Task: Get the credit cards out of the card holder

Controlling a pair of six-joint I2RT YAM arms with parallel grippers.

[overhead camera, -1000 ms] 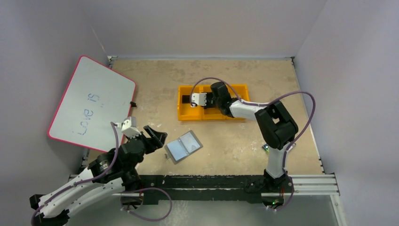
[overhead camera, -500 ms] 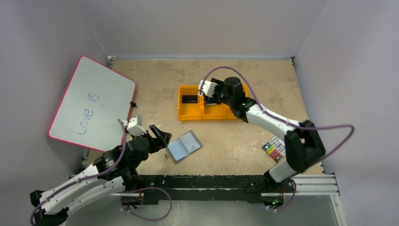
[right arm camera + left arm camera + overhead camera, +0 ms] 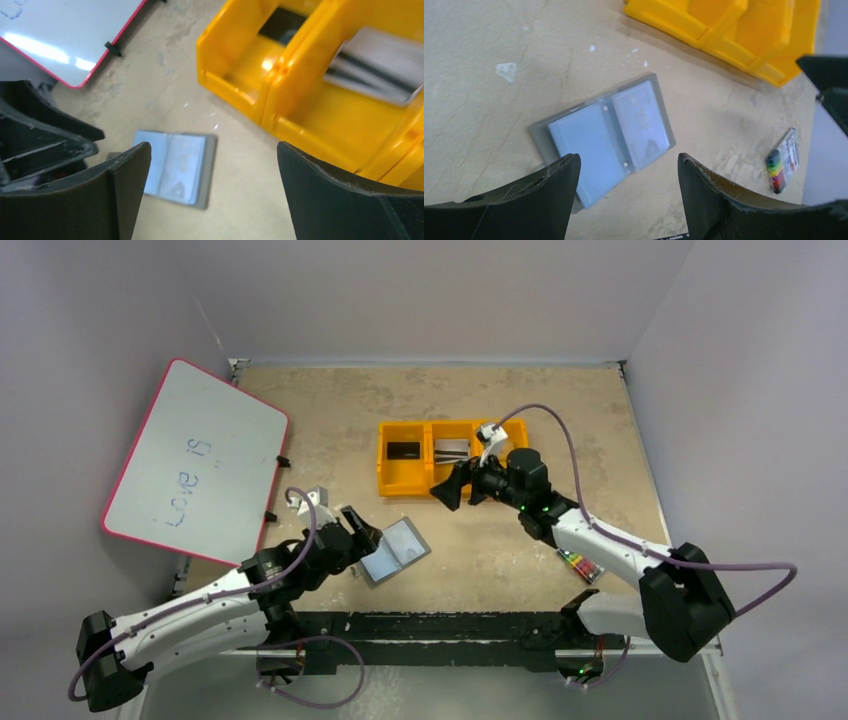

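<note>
Right gripper (image 3: 458, 490) is spread wide and empty, its arm stretched low from the table's (image 3: 520, 530) near edge, just before the yellow tray's (image 3: 383, 462) front wall. Left gripper (image 3: 360, 532) is spread too, at the left edge of the open card holder (image 3: 397, 549), which lies flat towards the near edge. A black card (image 3: 403, 450) and a striped silver card (image 3: 452, 449) lie in the tray's left and middle compartments.
</note>
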